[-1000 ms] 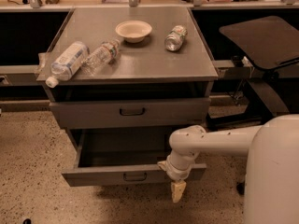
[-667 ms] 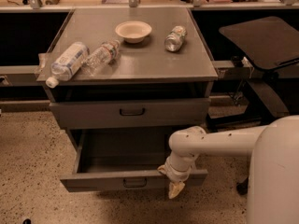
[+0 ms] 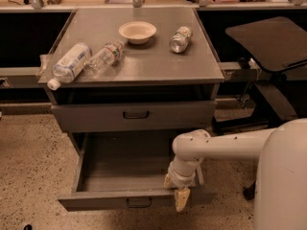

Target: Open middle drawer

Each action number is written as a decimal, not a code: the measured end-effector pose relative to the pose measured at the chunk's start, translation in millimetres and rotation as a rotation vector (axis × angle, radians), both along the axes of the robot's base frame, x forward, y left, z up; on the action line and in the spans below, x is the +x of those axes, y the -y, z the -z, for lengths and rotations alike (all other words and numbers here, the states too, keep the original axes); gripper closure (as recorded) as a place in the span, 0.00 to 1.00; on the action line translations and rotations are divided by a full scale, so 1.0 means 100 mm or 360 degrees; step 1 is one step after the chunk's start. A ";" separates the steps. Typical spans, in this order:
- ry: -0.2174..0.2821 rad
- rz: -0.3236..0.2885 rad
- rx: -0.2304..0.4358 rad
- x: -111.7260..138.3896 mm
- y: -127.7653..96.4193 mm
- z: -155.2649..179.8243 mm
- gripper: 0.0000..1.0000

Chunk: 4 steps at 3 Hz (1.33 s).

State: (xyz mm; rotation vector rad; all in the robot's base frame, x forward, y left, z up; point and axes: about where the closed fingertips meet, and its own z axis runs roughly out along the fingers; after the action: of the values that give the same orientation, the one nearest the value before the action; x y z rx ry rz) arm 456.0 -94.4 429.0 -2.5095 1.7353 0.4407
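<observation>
Grey metal makes up the desk [image 3: 144, 66], which has drawers set under its flat top. The middle drawer [image 3: 124, 169] is pulled well out toward the camera, so its bare floor and side walls show. Its small black loop handle [image 3: 139, 202] sits centred on the front panel. Above it, another drawer [image 3: 96, 118] is closed flush, with its own black handle [image 3: 135, 114].

The robot's white arm [image 3: 225, 145] reaches in from the right and bends down at a rounded joint. The tool [image 3: 178, 195] is at the middle drawer's front edge, just to the right of the handle. Its cream-coloured end hangs down over the front panel. The tool is open, but I cannot tell whether it has hold of the panel.

On the desk top, a pale bowl [image 3: 137, 32] stands upright near the back. A can [image 3: 180, 39] lies on its side to the right of it. Two clear plastic bottles lie on their sides near the left edge. The larger bottle [image 3: 71, 63] is at the outside, with its white cap at the desk's front left corner. The smaller bottle [image 3: 104, 57] lies just beside it, toward the bowl.

A dark flat panel on a stand [image 3: 268, 40] is to the right of the desk. The floor [image 3: 29, 152] is pale and speckled.
</observation>
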 end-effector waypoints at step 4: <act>0.0041 0.0082 0.0078 -0.41 0.11 -0.18 0.33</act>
State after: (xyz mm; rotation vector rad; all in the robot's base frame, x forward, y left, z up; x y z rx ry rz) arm 414.8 -105.5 446.9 -2.4204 1.7536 0.4394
